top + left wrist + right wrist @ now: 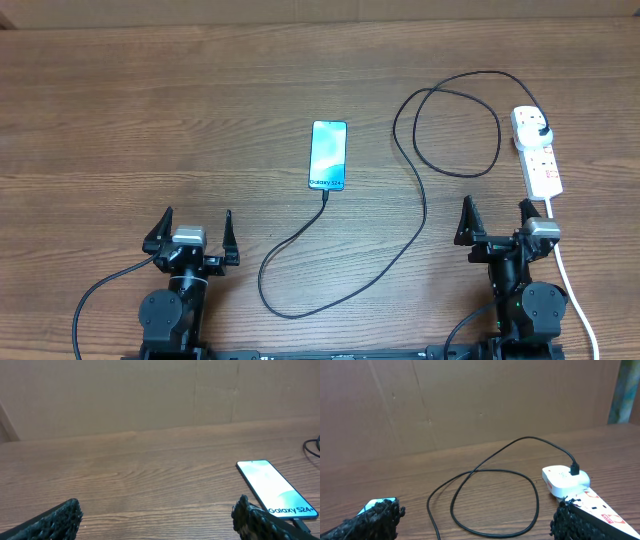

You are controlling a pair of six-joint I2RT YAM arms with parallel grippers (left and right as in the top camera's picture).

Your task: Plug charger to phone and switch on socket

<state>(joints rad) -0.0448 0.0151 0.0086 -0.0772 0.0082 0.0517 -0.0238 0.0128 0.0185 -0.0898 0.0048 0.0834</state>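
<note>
The phone (328,155) lies screen-up in the middle of the wooden table, its blue screen lit. It also shows in the left wrist view (274,488). The black charger cable (415,235) joins the phone's near end, loops across the table and runs to the plug (539,124) seated in the white socket strip (540,160). In the right wrist view the cable (490,467) loops ahead and the plug (574,468) sits on the strip (592,505). My left gripper (191,233) and right gripper (495,220) are both open and empty, near the table's front edge.
The strip's white cord (572,290) runs toward the front edge, just right of my right arm. A brown board wall (150,395) stands behind the table.
</note>
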